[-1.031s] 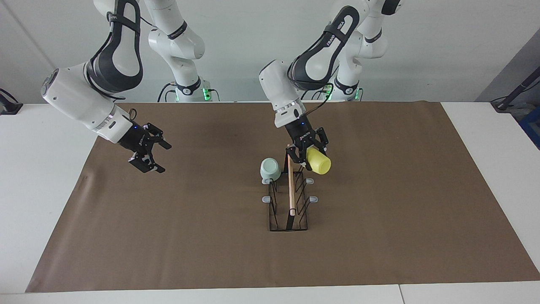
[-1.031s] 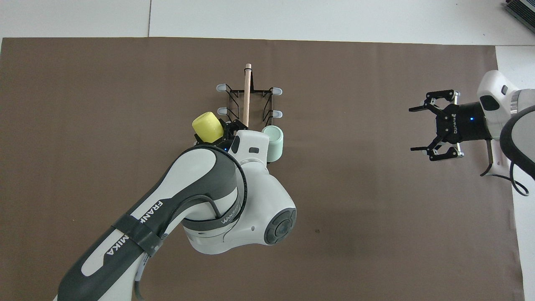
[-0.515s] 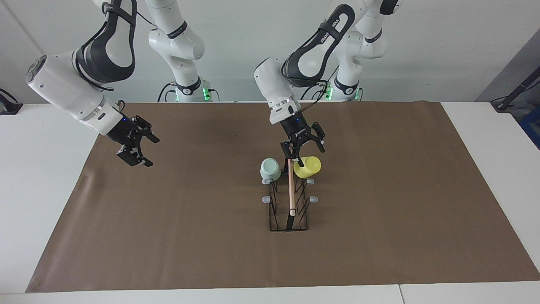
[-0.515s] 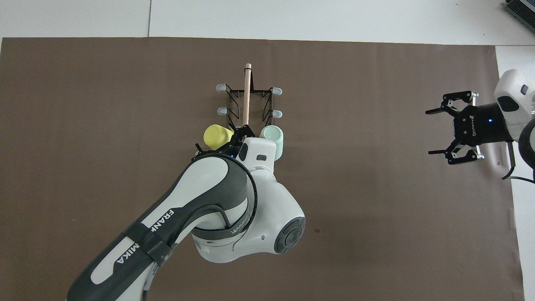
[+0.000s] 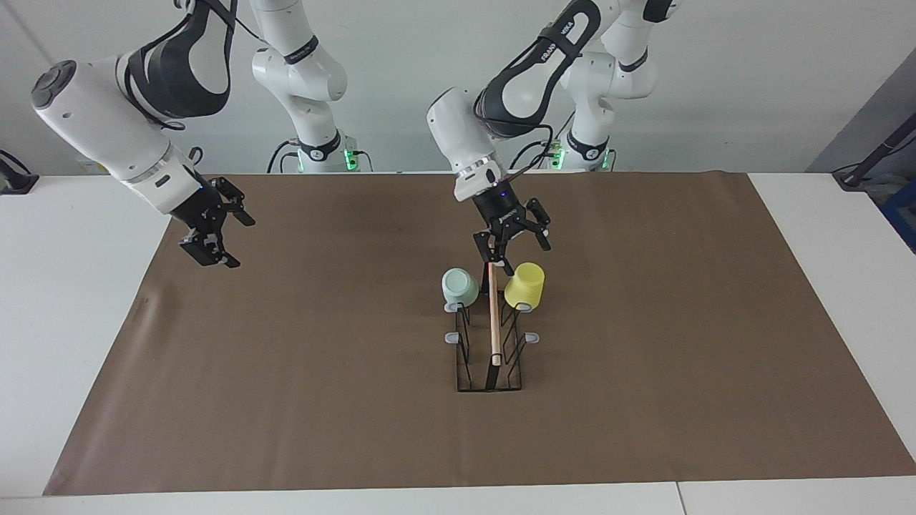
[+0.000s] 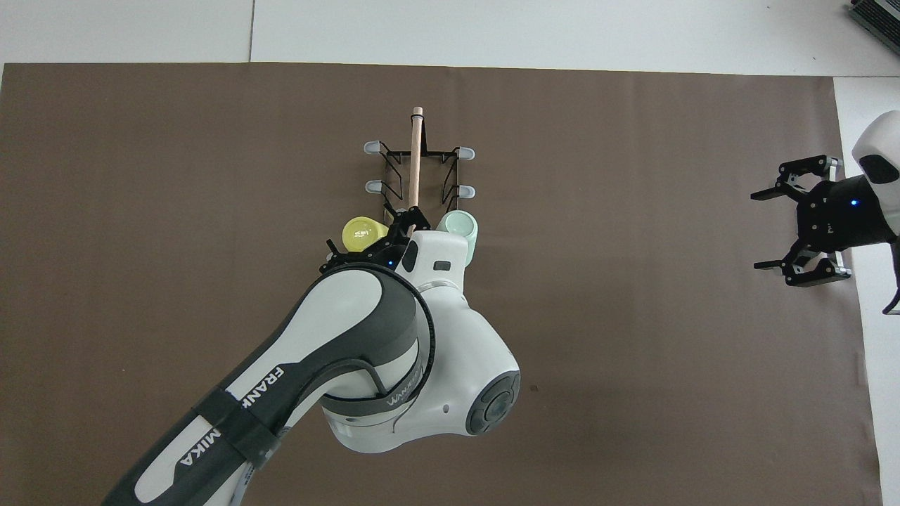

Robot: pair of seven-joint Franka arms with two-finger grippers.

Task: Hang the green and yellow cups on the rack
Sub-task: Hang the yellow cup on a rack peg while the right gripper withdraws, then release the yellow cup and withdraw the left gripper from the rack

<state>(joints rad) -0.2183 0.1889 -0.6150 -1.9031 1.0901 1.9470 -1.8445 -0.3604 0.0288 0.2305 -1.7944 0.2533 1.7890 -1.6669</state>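
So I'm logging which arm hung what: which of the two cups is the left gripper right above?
The yellow cup, hanging on the rack. The open left gripper is over it; the green cup hangs across the rod.

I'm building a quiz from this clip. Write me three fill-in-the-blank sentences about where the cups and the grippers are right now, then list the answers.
1. The yellow cup hangs on the ____, mouth down.
2. Over that cup, the left gripper hovers with its fingers ____.
3. The right gripper, open and holding nothing, hangs over the brown ____.
4. The rack's other hung cup is pale ____.

Answers: rack; open; mat; green
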